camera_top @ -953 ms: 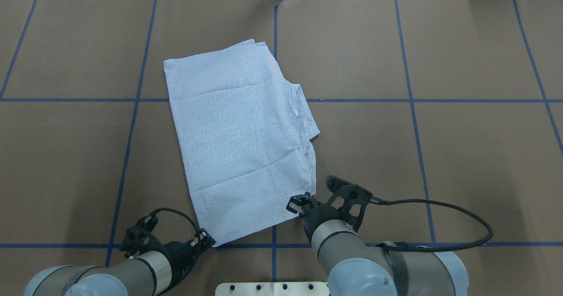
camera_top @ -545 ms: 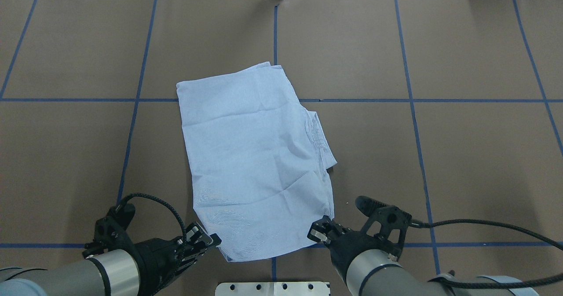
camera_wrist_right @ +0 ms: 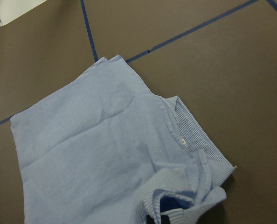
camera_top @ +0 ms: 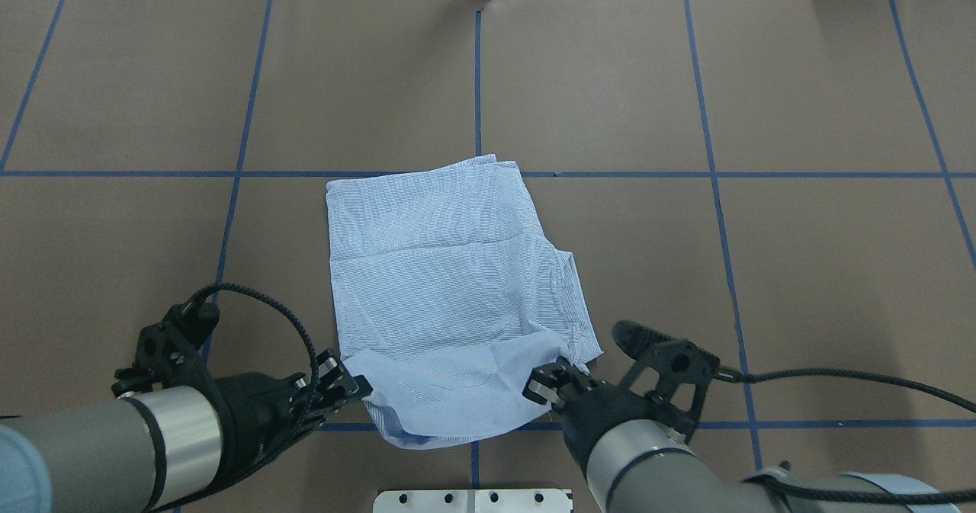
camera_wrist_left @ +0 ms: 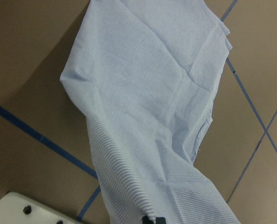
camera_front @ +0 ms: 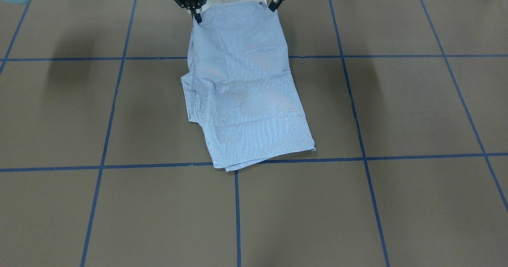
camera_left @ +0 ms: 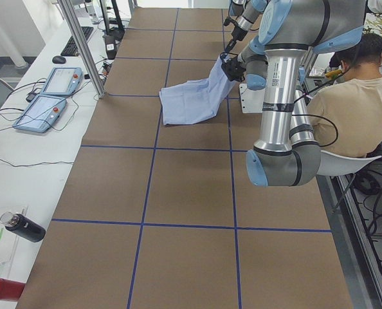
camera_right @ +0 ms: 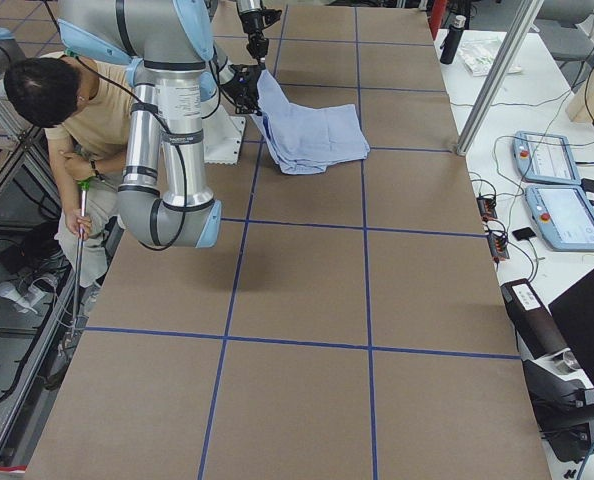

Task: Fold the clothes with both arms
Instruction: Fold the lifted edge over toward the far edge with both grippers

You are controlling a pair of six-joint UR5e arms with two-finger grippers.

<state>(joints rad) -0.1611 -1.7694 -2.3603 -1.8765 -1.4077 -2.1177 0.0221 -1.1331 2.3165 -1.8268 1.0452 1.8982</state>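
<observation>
The light blue striped shirt (camera_top: pixel 450 292) lies folded on the brown table, its collar (camera_top: pixel 570 288) on the right side. The edge nearest the robot is lifted off the table and sags between the two grippers. My left gripper (camera_top: pixel 347 391) is shut on the near left corner, and my right gripper (camera_top: pixel 553 382) is shut on the near right corner. In the front-facing view the shirt (camera_front: pixel 246 92) hangs from the left gripper (camera_front: pixel 272 6) and the right gripper (camera_front: pixel 197 18) at the top. The left wrist view shows the shirt (camera_wrist_left: pixel 152 93) stretching away. The right wrist view shows bunched cloth (camera_wrist_right: pixel 190 196) below the collar.
Blue tape lines (camera_top: pixel 476 78) divide the table into squares. A white base plate (camera_top: pixel 473 500) sits at the near edge between the arms. A seated person (camera_left: pixel 352 109) is beside the robot. Two control tablets (camera_left: pixel 49 93) and a dark bottle (camera_left: pixel 22 226) lie beside the table.
Both grippers have pulled back toward the robot and lifted, dragging the shirt nearer. Its far edge slid from the far square to the cross line.
</observation>
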